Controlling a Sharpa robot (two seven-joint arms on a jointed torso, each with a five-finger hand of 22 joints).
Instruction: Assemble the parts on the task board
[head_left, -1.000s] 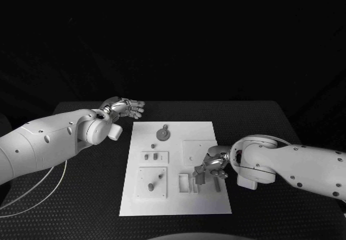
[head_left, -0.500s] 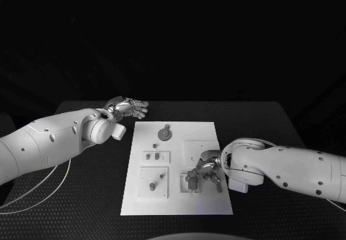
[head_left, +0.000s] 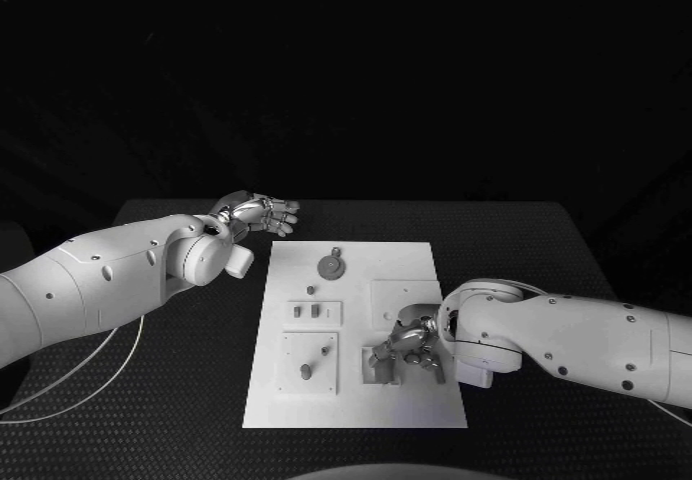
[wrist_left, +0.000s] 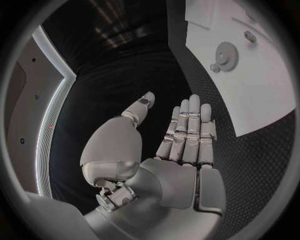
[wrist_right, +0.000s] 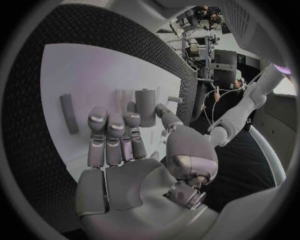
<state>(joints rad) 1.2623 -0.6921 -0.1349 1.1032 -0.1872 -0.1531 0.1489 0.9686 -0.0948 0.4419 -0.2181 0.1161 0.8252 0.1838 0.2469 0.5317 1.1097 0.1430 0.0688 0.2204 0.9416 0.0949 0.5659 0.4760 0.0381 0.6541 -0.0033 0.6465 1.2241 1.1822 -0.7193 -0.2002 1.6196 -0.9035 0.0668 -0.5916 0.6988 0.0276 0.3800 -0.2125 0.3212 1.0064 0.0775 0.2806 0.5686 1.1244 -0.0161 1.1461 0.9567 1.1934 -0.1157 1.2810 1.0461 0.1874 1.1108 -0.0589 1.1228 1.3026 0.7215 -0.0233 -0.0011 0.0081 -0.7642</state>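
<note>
The white task board (head_left: 353, 405) lies in the middle of the black table. My right hand (head_left: 408, 350) hangs low over its near right part. In the right wrist view its fingers (wrist_right: 112, 125) and thumb stand on either side of an upright grey peg (wrist_right: 145, 106); whether they pinch it is unclear. A loose grey bar (wrist_right: 69, 120) lies flat on the board beside the hand. My left hand (head_left: 257, 215) floats off the board's far left corner, with fingers straight, apart and empty (wrist_left: 187, 130). A grey gear (head_left: 330, 267) (wrist_left: 225, 52) lies at the board's far end.
Two small pegs (head_left: 304, 312) stand in a raised plate at the board's left, and another peg (head_left: 304, 372) sits in the plate nearer me. A thin white cable (head_left: 87, 385) loops over the table's left side.
My right hand has slid a little left and towards me, lower over the board's near right parts. The left hand has stayed almost still.
</note>
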